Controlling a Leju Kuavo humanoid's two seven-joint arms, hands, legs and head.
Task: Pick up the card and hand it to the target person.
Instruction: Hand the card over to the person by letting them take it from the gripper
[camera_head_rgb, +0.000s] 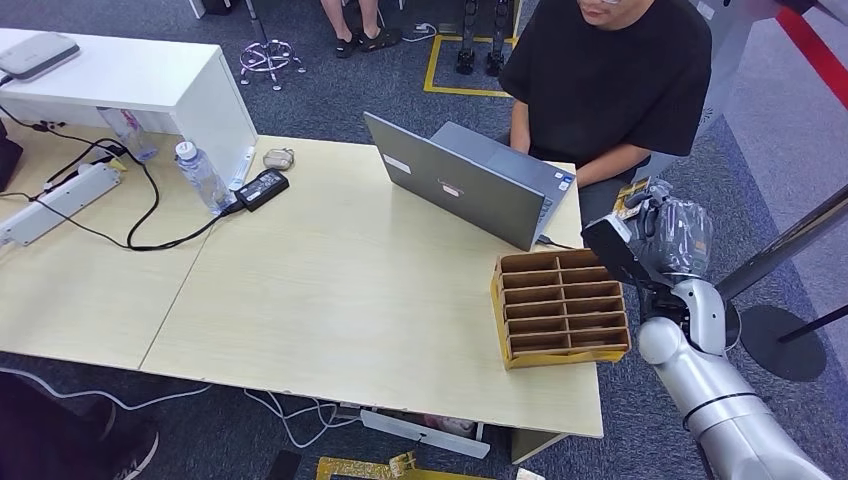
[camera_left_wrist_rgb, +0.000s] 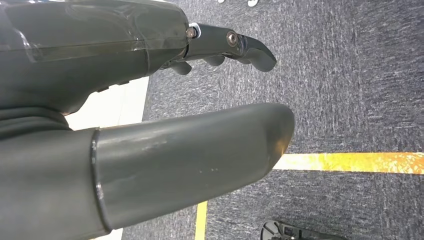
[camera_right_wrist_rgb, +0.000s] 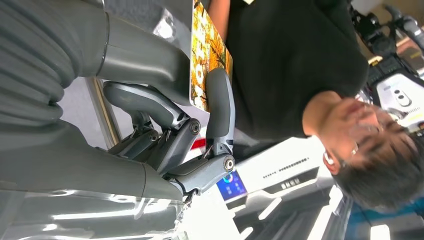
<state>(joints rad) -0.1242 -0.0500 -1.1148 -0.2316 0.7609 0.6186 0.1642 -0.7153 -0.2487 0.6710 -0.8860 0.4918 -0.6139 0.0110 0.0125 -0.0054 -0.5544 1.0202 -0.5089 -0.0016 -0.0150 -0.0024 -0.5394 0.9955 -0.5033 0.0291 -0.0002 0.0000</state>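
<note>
Right hand pinches the card at right of frame, just beside the person seated upper right; left hand empty, fingers apart.

You see a yellow-and-orange patterned card against the grey right hand, and a black shirt on the person. The table is pale wood, the divided box brown cardboard, the laptop grey. Under the dark grey left hand lies speckled grey carpet with a yellow stripe.
</note>
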